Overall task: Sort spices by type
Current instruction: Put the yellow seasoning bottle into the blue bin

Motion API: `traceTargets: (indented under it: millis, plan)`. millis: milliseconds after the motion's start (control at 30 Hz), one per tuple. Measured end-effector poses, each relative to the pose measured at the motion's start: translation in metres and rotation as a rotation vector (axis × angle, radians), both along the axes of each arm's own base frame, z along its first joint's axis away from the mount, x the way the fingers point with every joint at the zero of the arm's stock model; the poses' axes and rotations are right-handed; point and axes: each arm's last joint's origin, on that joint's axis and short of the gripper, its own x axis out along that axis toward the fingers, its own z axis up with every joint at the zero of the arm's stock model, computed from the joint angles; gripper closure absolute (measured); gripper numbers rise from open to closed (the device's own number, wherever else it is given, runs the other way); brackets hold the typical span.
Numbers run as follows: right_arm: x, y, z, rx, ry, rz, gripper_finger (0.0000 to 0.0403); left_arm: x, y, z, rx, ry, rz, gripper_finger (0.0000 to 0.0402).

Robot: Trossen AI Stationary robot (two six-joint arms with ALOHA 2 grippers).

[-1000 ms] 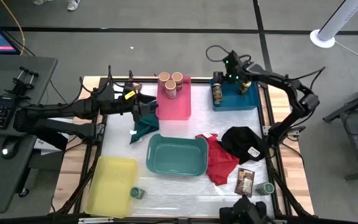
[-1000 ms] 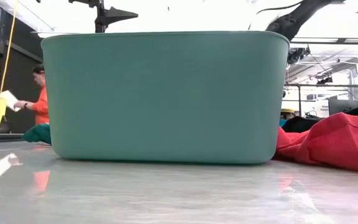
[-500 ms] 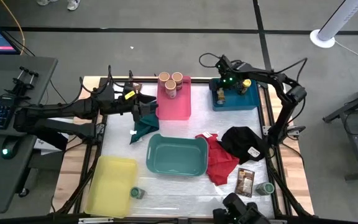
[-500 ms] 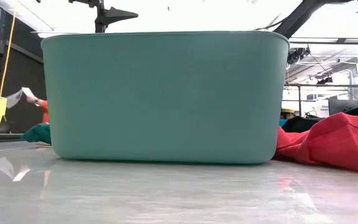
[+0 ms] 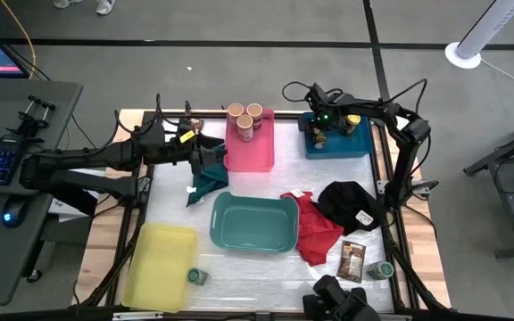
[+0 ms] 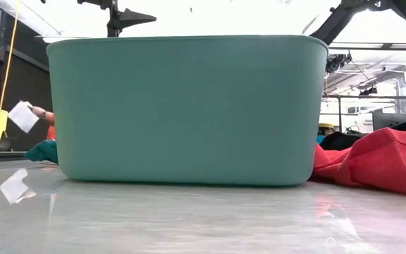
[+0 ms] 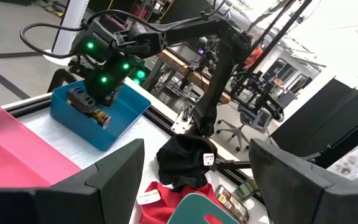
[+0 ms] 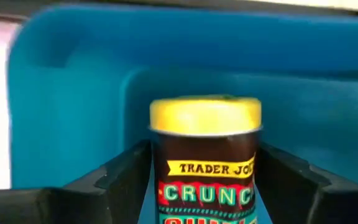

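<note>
Lowered since the earlier frame, the right gripper [image 5: 316, 135] clasps the yellow-lidded jar [image 8: 205, 158], tilted, inside the blue bin [image 5: 360, 147]; left gripper [image 5: 211, 156] waits open.

Teal bin [image 5: 253, 223] flanked by cloths, blocking centre.

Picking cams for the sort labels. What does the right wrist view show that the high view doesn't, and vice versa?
Right wrist only: the label text on the yellow-lidded jar, held between the right tool's fingers, inside the blue bin.

High only: the whole layout. Three tan-lidded jars in the pink bin, the teal bin, yellow bin, two green-lidded jars, a brown packet, and the left tool beside the pink bin.

Both: the blue bin, the jar and the right tool there.
</note>
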Motion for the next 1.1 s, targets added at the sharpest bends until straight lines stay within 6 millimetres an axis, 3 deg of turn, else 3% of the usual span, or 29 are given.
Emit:
traceTargets:
  millis: [233, 367, 567, 733, 833, 1000, 1100]
  plan:
    - [0.005, 0.004, 0.004, -0.036, 0.008, 0.055, 0.0202, 0.0, 0.0, 0.0, 0.0, 0.0, 0.0, 0.0126]
    - [0.009, 0.014, 0.017, -0.063, 0.013, 0.136, 0.0202, 0.0, 0.0, 0.0, 0.0, 0.001, 0.0, 0.0126]
    - [0.006, 0.041, 0.064, -0.215, 0.086, 0.25, 0.0202, 0.0, 0.0, 0.0, 0.009, 0.004, -0.001, 0.0126]
    - [0.003, 0.075, 0.105, -0.504, 0.017, 0.213, 0.0202, 0.0, 0.0, 0.0, 0.026, 0.007, 0.0, 0.0126]
    - [-0.005, 0.098, 0.099, -0.676, -0.083, 0.117, 0.0202, 0.0, 0.0, 0.0, 0.026, 0.008, 0.004, 0.0126]
    - [-0.029, 0.139, 0.053, -0.862, -0.205, -0.069, 0.0202, 0.0, 0.0, 0.0, 0.026, 0.007, 0.007, 0.0126]
    - [-0.034, 0.149, 0.037, -0.956, -0.273, -0.132, 0.0202, 0.0, 0.0, 0.0, 0.027, 0.007, 0.01, 0.0126]
